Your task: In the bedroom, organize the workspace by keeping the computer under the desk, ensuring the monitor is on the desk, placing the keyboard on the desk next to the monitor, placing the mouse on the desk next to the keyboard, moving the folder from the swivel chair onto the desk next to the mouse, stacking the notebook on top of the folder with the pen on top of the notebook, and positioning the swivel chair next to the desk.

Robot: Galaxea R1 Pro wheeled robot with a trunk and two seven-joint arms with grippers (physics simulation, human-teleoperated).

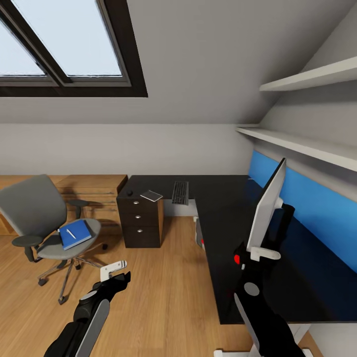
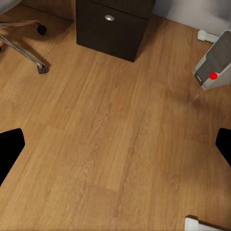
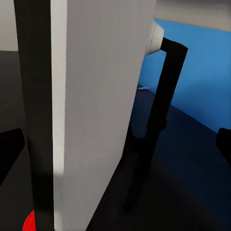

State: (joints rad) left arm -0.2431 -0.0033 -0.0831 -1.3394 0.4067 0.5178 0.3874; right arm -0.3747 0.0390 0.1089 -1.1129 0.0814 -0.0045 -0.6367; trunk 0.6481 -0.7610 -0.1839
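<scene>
**Monitor on the black surface, folder on the chair**

The monitor (image 1: pixel 266 208) stands upright on the desk (image 1: pixel 223 208), seen edge-on, with a red dot at its lower corner. The right gripper (image 1: pixel 265 254) sits at the monitor's bottom edge; in the right wrist view the monitor (image 3: pixel 91 110) stands between the dark fingers (image 3: pixel 9 149), which are spread wide, and whether they press on it cannot be told.

On the far wing of the surface lie the keyboard (image 1: pixel 180 192), the notebook (image 1: pixel 151 195) beside it, and the mouse (image 1: pixel 129 192) near the corner. The drawer unit (image 1: pixel 140 220) below is closed (no contents visible).

The swivel chair (image 1: pixel 47 223) stands well apart from the desk, carrying the folder (image 1: pixel 75 234) with the pen (image 1: pixel 71 233) on top.

The left gripper (image 1: pixel 113 270) hangs over the wooden floor (image 2: pixel 110 139), fingers (image 2: pixel 10 144) wide and empty. The computer (image 2: pixel 215 62) stands on the floor, red dot on its front. No readable writing anywhere.
</scene>
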